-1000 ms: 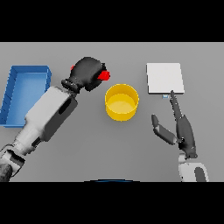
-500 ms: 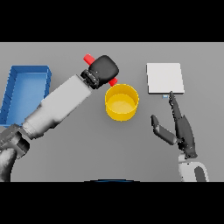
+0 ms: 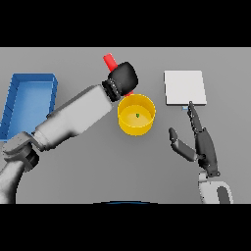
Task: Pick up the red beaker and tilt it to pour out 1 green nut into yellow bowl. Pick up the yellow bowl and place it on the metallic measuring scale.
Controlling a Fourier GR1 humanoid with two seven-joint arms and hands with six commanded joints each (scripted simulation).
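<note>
The place looked like a bare test bench or lab setup rather than a home or a shop. A plain grey table (image 3: 73,186) filled the whole view, with no walls, shelves or furnishings in sight. What lay on it or was held above it was lab-like equipment: a red beaker (image 3: 111,61), a flat square metallic measuring scale (image 3: 184,87), a yellow bowl (image 3: 137,115) holding one small green nut (image 3: 138,115), and a blue tray (image 3: 28,100) at the left edge.
</note>
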